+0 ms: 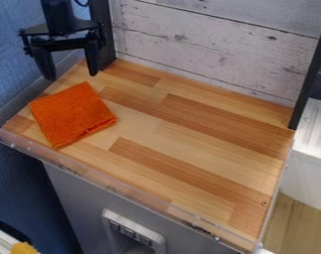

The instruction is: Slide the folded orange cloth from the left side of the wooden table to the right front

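Observation:
At the upper left, the black gripper (72, 74) hangs above the back left corner of the wooden counter. Its two fingers stand apart, open, with nothing between them. Nearest to it is a folded orange cloth (72, 114), lying flat on the left part of the counter (189, 144), a little below the fingertips in the view and apart from them.
A whitewashed plank wall (209, 44) closes off the back, with a black post (311, 69) at its right end. A low clear rim (123, 189) runs along the front edge. Beyond the right edge stands a white ribbed surface (315, 129).

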Available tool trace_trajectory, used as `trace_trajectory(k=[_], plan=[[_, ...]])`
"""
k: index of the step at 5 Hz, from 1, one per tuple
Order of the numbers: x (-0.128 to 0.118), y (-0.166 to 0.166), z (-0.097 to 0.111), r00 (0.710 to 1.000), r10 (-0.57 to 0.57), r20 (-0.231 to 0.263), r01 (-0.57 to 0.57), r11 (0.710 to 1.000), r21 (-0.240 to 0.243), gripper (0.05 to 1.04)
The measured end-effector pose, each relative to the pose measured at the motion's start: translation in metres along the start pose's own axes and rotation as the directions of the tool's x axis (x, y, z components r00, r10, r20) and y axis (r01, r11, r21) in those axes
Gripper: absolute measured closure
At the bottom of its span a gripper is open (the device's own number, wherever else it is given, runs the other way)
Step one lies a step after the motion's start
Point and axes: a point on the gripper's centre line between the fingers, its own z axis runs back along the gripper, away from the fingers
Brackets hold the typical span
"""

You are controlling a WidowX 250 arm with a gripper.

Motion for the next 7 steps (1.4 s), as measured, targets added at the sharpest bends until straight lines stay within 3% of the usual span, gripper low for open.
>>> trace_trajectory(k=[2,4,5,6,7], plan=[[0.019,0.005,0.000,0.998,0.058,-0.035,-0.057,0.998,0.034,0.128],[0.029,0.010,-0.021,0.995,0.076,-0.069,-0.074,0.997,0.038,0.710],[0.027,0.008,-0.038,0.993,0.082,-0.080,-0.080,0.996,0.025,0.926],[0.022,0.005,-0.053,0.994,0.074,-0.082,-0.074,0.997,0.003,1.017],[0.019,0.002,-0.067,0.994,0.059,-0.090,-0.062,0.998,-0.023,1.024]])
